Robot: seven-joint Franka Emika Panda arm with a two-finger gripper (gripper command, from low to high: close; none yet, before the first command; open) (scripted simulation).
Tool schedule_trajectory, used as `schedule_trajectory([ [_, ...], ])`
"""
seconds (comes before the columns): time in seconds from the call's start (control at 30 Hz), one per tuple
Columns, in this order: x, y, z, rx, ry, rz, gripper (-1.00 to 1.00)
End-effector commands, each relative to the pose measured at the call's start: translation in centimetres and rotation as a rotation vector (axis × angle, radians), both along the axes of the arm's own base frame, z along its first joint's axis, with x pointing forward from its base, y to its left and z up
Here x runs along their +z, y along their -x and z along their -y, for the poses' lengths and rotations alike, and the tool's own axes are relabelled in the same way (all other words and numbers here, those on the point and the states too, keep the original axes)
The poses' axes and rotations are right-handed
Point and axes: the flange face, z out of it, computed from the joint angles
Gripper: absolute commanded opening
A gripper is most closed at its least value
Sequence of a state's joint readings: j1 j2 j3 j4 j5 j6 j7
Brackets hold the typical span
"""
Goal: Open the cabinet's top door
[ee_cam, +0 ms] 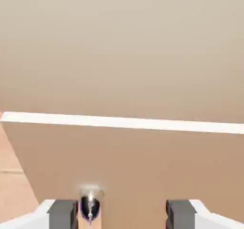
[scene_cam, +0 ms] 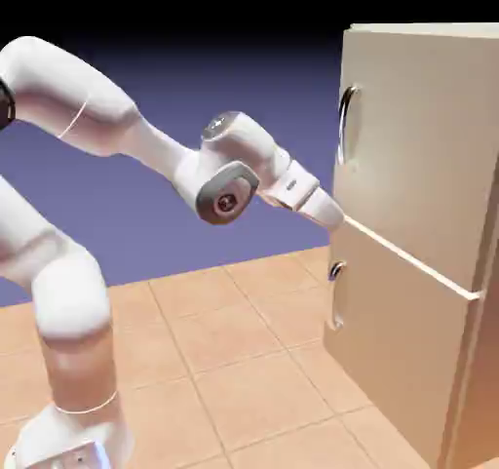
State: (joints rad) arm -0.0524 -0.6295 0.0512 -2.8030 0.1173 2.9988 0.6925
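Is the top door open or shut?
Shut: the top door sits flush with the cabinet's front, no gap at its edges.

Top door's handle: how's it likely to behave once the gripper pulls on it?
The top door's handle looks like a stiff curved metal bar, so it probably won't flex. Its shiny surface may let finger pads slip. It sits near one side edge of the tall top door, so a pull there would likely swing the panel rather than drag it straight.
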Motion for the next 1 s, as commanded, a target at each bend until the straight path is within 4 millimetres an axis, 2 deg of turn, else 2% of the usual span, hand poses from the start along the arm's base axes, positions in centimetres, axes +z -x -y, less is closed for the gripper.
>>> schedule_trajectory([
  [0.0,0.7,0.3,0.4,-0.020,-0.011,0.011,0.00],
  [0.23,5.3,3.1,2.5,-0.131,-0.088,0.096,0.00],
  [0.43,8.3,5.6,2.9,-0.192,-0.144,0.180,0.00],
  [0.73,11.1,8.5,1.3,-0.226,-0.194,0.324,0.00],
  [0.97,11.9,9.2,-0.9,-0.212,-0.194,0.442,0.00],
])
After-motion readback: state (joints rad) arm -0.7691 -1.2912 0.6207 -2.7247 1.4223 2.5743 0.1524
